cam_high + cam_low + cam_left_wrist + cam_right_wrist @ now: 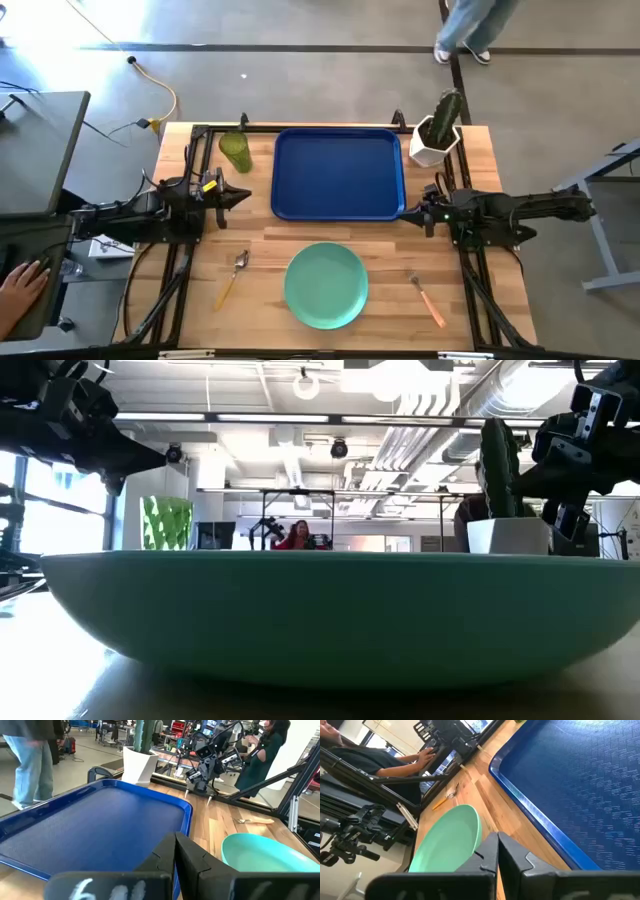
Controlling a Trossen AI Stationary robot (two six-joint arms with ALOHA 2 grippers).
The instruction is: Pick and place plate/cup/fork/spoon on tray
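The dark-blue tray (338,172) lies at the table's far middle. The mint-green plate (326,285) rests on the table near the front edge. The green cup (235,151) stands left of the tray. The spoon (234,275) lies left of the plate, the fork (427,298) right of it. My left gripper (245,196) hovers shut just left of the tray, holding nothing. My right gripper (408,213) hovers shut at the tray's near right corner, holding nothing.
A white pot with a green cactus (438,135) stands at the far right, next to the tray. A person's hand (20,282) shows off the table's left side; another person's legs (465,30) are beyond the far edge. Bare wood lies between tray and plate.
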